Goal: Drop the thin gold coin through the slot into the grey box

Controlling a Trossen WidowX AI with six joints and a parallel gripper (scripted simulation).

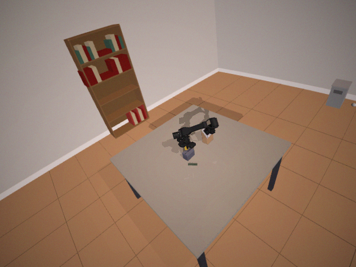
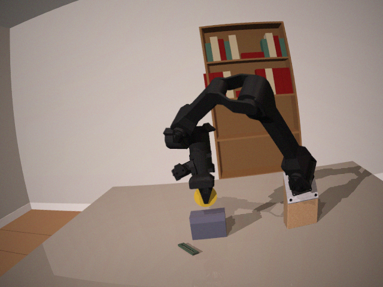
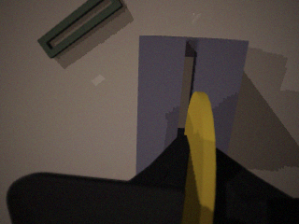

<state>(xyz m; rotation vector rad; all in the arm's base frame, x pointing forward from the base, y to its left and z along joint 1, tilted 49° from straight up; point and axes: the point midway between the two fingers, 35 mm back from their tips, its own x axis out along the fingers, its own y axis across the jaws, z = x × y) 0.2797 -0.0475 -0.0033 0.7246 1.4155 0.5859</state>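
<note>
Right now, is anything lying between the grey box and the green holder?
No. In the exterior view, only bare table separates the grey box from the green holder; the coin hangs above the box in the gripper.

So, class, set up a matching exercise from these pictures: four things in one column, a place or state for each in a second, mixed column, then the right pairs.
Things:
1. coin
2. green holder
3. grey box
4. bookcase

Places or states:
A. lying on the table with nothing in it
B. standing against the wall behind the table
C. gripped on edge in the gripper, above the slot
D. closed, directly under the gripper

Pairs: 1-C, 2-A, 3-D, 4-B
</note>
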